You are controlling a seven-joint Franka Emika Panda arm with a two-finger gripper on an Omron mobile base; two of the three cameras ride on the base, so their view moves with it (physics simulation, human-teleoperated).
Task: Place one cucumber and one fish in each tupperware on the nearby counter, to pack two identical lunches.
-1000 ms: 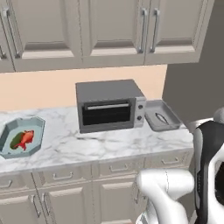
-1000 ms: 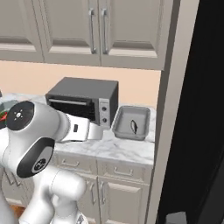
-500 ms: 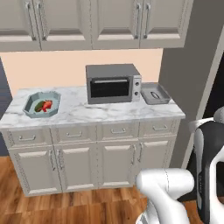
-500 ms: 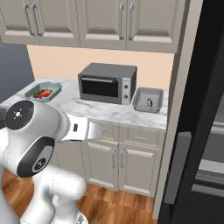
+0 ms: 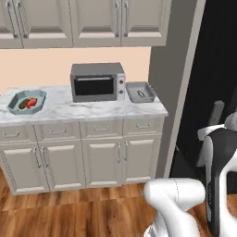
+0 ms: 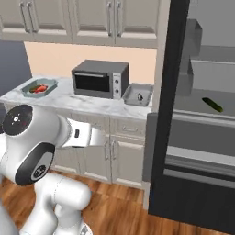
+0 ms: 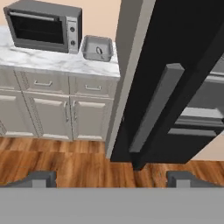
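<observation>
Fingers: while spread wide and empty, fingers (image 7: 112, 178) face the fridge door (image 7: 175, 78).
Cucumber: cucumber (image 6: 212, 105) on fridge shelf, three o'clock of grey tupperware (image 6: 138, 94).
Risk: door edge may block reach.

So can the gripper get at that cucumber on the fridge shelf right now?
Probably not yet. The cucumber lies near the front edge of an open fridge shelf, nothing covering it, but the open gripper hangs high over the floor, well short.
</observation>
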